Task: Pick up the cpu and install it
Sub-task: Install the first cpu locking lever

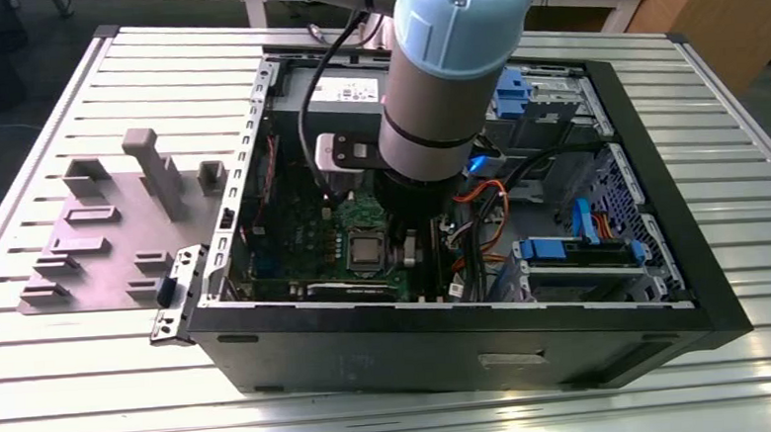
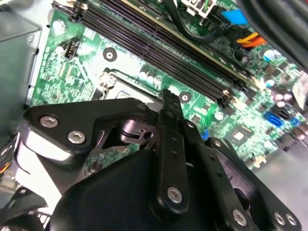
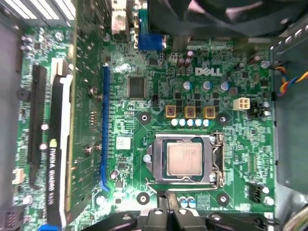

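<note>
The cpu (image 3: 185, 159) is a small silver-grey square lying flat in its socket on the green motherboard (image 3: 236, 159), ringed by the shiny metal socket frame (image 3: 215, 161). In the exterior view the cpu (image 1: 362, 249) shows inside the open computer case, just to that view's left of the arm's lower end. My gripper (image 3: 168, 196) hangs over the board beside the socket, apart from the cpu, with its black fingers together and nothing between them. The second wrist view shows the gripper (image 2: 166, 96) with its linkage over the board near the socket's corner.
The black computer case (image 1: 471, 345) lies open on a slatted metal table (image 1: 91, 390). A grey plastic fixture tray (image 1: 110, 240) sits at the exterior view's left. Blue drive bays (image 1: 579, 245) and orange cables (image 1: 483, 193) crowd the case's other side. Memory slots (image 2: 159, 48) and an expansion card (image 3: 55, 159) flank the socket.
</note>
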